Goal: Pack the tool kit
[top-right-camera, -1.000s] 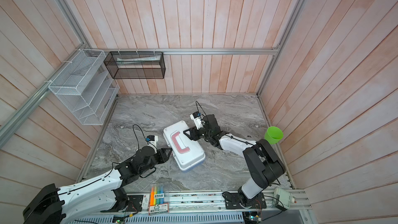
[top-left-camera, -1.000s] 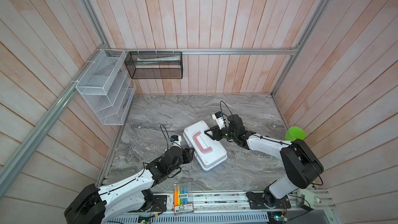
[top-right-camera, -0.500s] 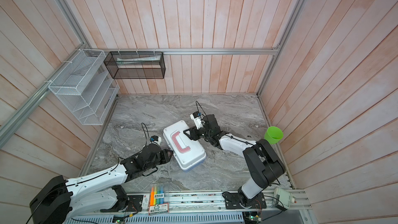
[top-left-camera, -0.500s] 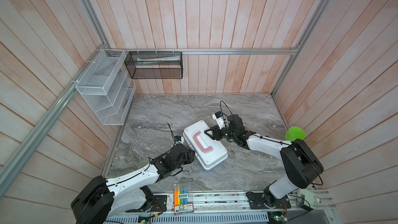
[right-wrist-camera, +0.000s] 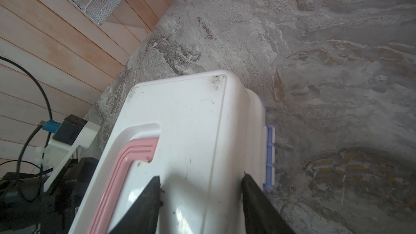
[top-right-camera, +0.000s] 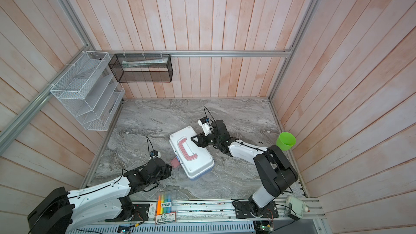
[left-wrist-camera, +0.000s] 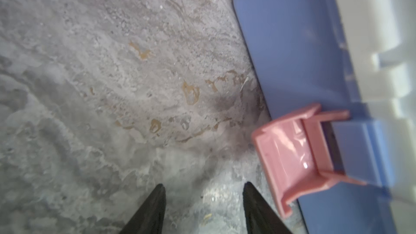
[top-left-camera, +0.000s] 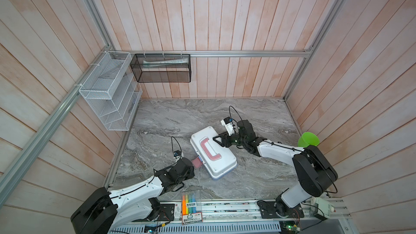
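The tool kit case (top-left-camera: 221,165) (top-right-camera: 200,165) lies shut on the marble table, white lid up, with its pink C-shaped handle (top-left-camera: 208,150) flat in the lid. A pink latch (top-left-camera: 196,162) (left-wrist-camera: 290,154) sticks out from the blue base (left-wrist-camera: 292,41) on the case's left side. My left gripper (left-wrist-camera: 203,186) (top-left-camera: 191,165) hovers low just short of the latch, open and empty. My right gripper (right-wrist-camera: 201,178) (top-left-camera: 217,138) rests over the lid's far right edge by the blue hinges (right-wrist-camera: 270,154), with its jaws apart across the lid (right-wrist-camera: 191,120). No tools show.
A clear pack of coloured highlighters (top-left-camera: 191,203) lies at the front edge. A green cup (top-left-camera: 308,139) sits at the right wall. A white wire rack (top-left-camera: 108,91) and a black mesh basket (top-left-camera: 161,68) hang on the back left walls.
My left gripper has drawn back from the case's left side and its jaws have widened. The pink latch now shows sticking out. The right arm has not moved.
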{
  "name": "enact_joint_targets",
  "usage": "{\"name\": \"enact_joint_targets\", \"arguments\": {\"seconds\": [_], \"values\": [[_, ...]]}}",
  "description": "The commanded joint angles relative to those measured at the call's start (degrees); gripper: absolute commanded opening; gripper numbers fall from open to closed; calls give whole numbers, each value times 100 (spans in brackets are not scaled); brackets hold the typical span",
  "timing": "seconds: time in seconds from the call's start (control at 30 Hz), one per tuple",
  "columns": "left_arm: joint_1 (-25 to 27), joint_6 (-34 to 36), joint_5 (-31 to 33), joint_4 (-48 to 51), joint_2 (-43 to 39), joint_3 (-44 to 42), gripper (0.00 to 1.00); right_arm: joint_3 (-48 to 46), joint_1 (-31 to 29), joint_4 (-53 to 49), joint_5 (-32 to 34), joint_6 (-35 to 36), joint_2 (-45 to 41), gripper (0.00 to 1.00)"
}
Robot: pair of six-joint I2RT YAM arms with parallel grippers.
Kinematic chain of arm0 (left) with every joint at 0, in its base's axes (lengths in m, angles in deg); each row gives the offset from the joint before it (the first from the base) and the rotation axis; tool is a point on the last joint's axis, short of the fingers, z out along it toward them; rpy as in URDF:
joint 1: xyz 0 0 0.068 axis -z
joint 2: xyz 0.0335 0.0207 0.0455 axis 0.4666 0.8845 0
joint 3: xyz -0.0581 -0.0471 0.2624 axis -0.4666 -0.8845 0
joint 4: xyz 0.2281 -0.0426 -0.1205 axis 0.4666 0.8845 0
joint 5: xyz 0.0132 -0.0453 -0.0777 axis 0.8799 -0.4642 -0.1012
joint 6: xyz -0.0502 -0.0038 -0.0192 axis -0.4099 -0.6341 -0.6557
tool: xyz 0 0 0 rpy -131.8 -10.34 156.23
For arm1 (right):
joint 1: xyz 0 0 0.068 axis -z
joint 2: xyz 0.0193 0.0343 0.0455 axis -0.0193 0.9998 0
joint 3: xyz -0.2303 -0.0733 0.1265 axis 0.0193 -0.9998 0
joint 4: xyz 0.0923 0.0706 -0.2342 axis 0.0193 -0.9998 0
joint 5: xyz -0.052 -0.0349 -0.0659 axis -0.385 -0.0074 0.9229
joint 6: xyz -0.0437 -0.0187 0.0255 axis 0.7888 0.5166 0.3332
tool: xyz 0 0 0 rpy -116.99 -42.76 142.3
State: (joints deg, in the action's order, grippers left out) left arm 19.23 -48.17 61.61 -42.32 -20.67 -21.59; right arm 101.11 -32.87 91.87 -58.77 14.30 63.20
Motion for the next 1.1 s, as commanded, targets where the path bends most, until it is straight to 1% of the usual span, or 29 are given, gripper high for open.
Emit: {"name": "enact_joint_targets", "arguments": {"seconds": [0.0,0.1,0.13,0.23,0.33,0.4,0.5,0.53,0.6,0.67,0.77,0.93,1.07], "values": [[182,272,342,46,54,157,60,-224,-122,-1116,-47,125,271,54],[227,117,328,723,-289,274,60,-267,-122,-1131,-2,135,195,55],[239,30,320,942,-396,294,62,-276,-121,-1126,-1,138,189,54],[329,-171,158,1423,-723,327,73,-252,-122,-1117,-23,122,251,54],[568,-157,224,1620,-907,434,81,-246,-118,-1056,-68,96,330,54],[695,77,276,1325,-898,431,84,-250,-122,-1008,-101,88,369,54],[719,309,418,768,-694,393,91,-198,-120,-1033,-111,98,423,54],[718,357,489,642,-625,384,92,-198,-120,-1034,-109,97,423,54],[718,531,634,304,-470,352,93,-206,-121,-1021,-110,104,406,55],[909,758,729,-42,-322,334,93,-210,-118,-1033,-112,112,406,54],[912,982,825,-499,-57,284,94,-232,-119,-1019,-113,104,417,54],[920,1089,987,-724,342,265,94,-276,-119,-984,-123,84,407,54],[920,912,1203,-815,535,154,94,-268,-118,-986,-141,78,414,54]]}}
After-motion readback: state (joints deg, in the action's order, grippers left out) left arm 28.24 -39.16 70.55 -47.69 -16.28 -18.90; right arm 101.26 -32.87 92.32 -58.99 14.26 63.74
